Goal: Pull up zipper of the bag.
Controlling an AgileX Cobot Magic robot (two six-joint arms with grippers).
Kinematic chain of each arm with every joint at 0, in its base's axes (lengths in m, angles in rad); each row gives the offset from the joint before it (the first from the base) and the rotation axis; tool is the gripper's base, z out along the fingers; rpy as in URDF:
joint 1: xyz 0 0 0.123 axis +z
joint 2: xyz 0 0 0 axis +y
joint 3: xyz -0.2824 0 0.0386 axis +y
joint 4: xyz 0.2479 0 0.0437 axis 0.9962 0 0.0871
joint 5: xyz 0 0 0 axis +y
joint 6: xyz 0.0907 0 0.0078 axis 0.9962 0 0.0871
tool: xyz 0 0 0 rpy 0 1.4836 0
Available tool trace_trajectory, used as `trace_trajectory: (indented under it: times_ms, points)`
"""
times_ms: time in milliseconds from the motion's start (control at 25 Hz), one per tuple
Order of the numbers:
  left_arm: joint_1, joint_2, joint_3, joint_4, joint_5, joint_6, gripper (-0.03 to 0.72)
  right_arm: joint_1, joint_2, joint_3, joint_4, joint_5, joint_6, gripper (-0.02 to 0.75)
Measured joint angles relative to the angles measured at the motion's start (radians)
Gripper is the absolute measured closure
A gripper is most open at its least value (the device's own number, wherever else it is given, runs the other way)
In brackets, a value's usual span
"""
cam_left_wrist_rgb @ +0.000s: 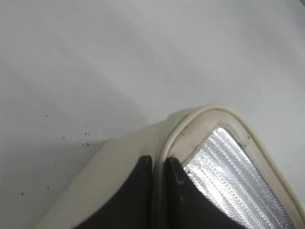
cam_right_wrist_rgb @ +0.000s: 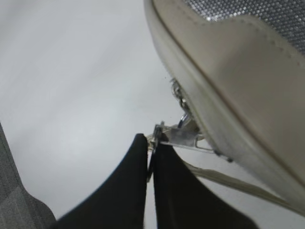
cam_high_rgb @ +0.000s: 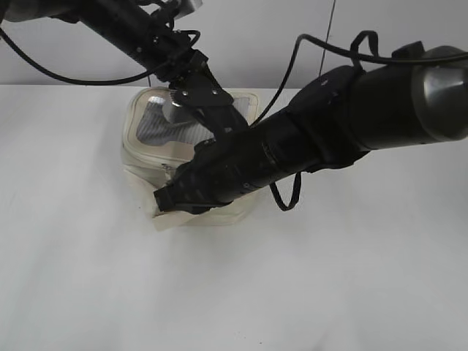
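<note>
The cream bag [cam_high_rgb: 142, 164] stands on the white table, its lid with the grey window [cam_high_rgb: 157, 124] facing up. My left gripper [cam_left_wrist_rgb: 158, 164] is shut on the raised rim of the bag's lid [cam_left_wrist_rgb: 209, 113], one finger on each side. My right gripper [cam_right_wrist_rgb: 150, 143] is shut on the silver ring pull [cam_right_wrist_rgb: 157, 135] of a metal zipper slider [cam_right_wrist_rgb: 183, 135] on the bag's side [cam_right_wrist_rgb: 224, 86]. A second slider [cam_right_wrist_rgb: 177, 90] sits just above on the zip track. In the exterior view both arms cross over the bag and hide much of it.
The white table [cam_high_rgb: 329, 278] spreads out around the bag. A thin cream strap [cam_right_wrist_rgb: 228, 183] runs along the bag's side. A black cable loop [cam_high_rgb: 289, 197] hangs under my right arm.
</note>
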State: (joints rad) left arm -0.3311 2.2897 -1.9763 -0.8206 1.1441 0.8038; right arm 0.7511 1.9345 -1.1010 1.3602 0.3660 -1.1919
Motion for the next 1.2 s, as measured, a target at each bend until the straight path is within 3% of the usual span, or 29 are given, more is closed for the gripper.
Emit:
trace_trajectory:
  times_ms: [80, 280, 360, 560, 720, 960, 1200]
  points:
    - [0.000, 0.000, -0.001, -0.004, 0.004, 0.000, 0.620, -0.004, 0.002, -0.008, -0.073, 0.026, 0.094, 0.674]
    - [0.006, -0.012, -0.002, -0.037, -0.028, -0.075, 0.519, -0.072, -0.015, -0.002, -0.248, 0.244, 0.268, 0.300]
    - [0.016, -0.040, -0.002, -0.010, -0.036, -0.126, 0.519, -0.118, -0.059, 0.011, -0.318, 0.258, 0.343, 0.245]
    - [0.048, -0.159, 0.011, 0.162, -0.050, -0.269, 0.541, -0.232, -0.244, 0.102, -0.491, 0.254, 0.494, 0.249]
    - [0.049, -0.299, 0.137, 0.261, -0.110, -0.336, 0.545, -0.325, -0.369, 0.193, -0.582, 0.261, 0.597, 0.253]
    - [0.049, -0.651, 0.579, 0.328, -0.261, -0.352, 0.548, -0.470, -0.535, 0.270, -0.661, 0.392, 0.685, 0.253]
    - [0.049, -1.225, 1.022, 0.482, -0.323, -0.526, 0.550, -0.485, -0.802, 0.333, -0.921, 0.555, 0.842, 0.253]
